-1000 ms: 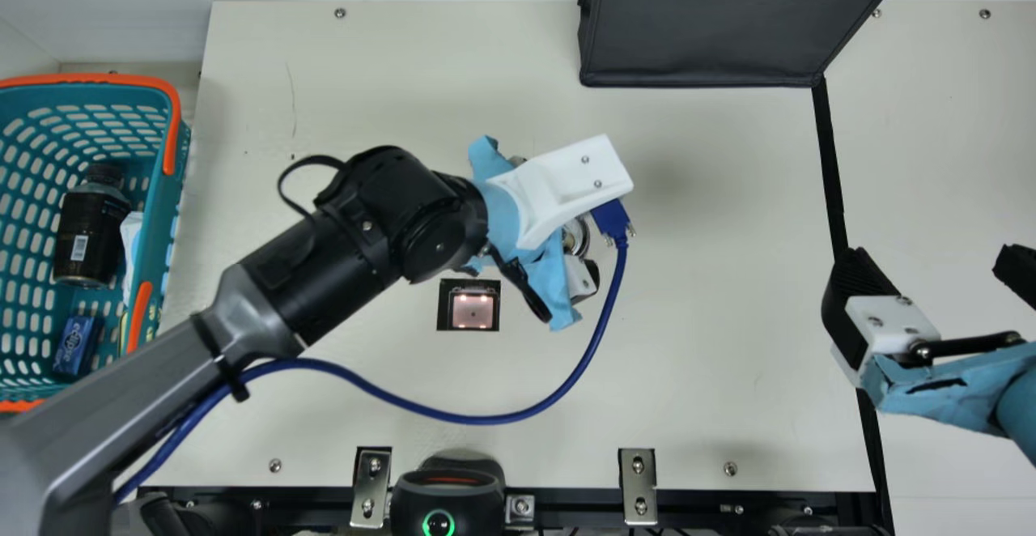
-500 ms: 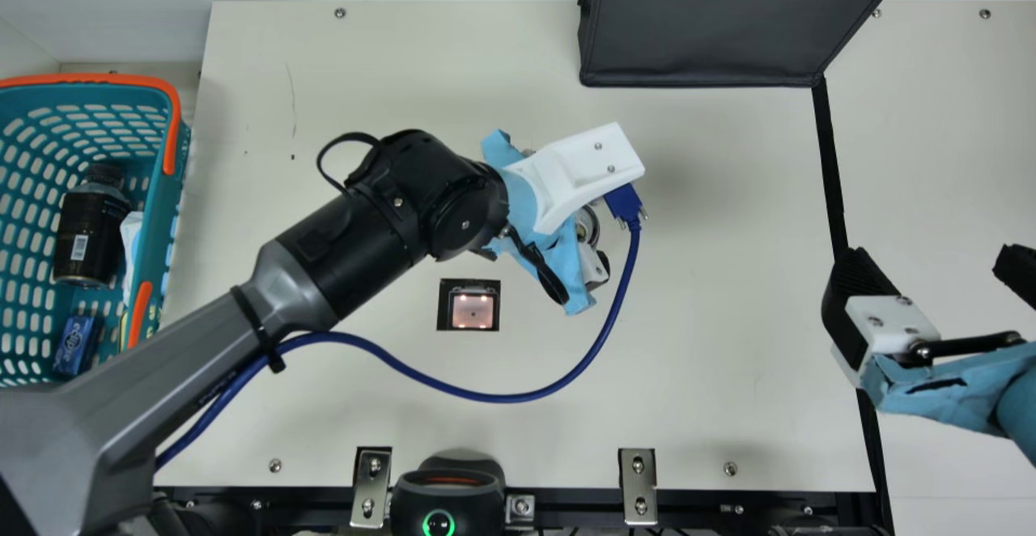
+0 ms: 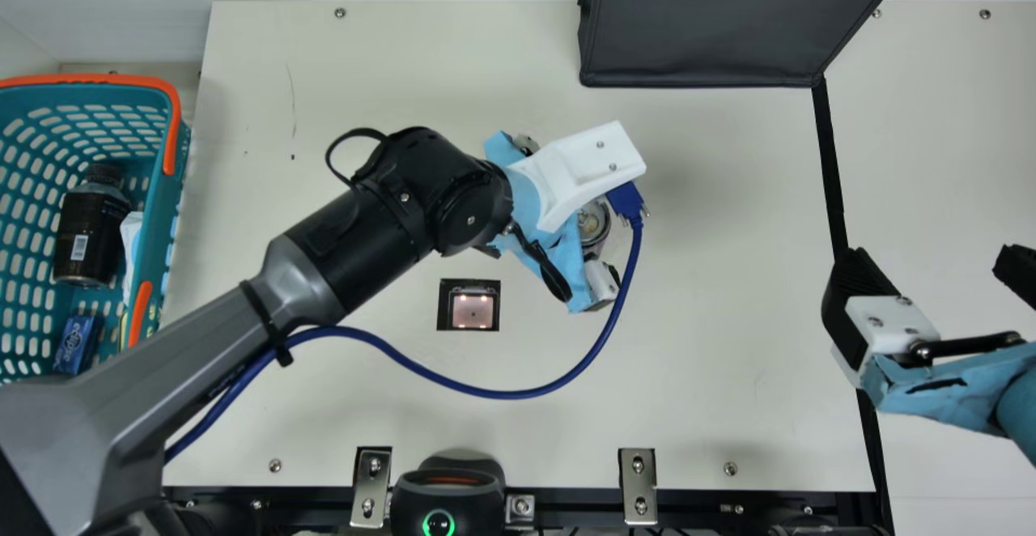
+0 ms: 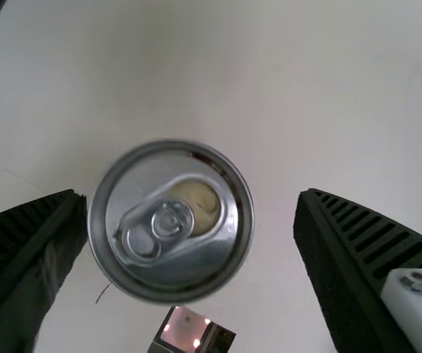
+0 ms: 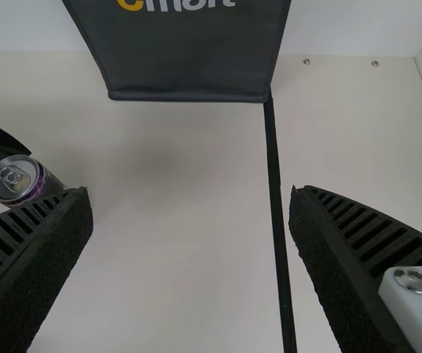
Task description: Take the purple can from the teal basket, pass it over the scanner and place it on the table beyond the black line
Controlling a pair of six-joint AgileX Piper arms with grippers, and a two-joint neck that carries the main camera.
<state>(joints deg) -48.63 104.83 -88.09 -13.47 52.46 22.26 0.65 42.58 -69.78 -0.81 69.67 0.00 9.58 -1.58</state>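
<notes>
Right hand (image 3: 931, 265), fingers spread — black line (image 5: 276, 198) running to the dark bag (image 5: 189, 59), purple can (image 5: 14, 179) well apart from both.

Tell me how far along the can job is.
Done: the can is out of the basket. In hand: the left gripper is open, its fingers either side of the can, with a gap at one. Whether the scanner has read it, I can't tell. Left: getting it past the black line; the right gripper is open and empty.
</notes>
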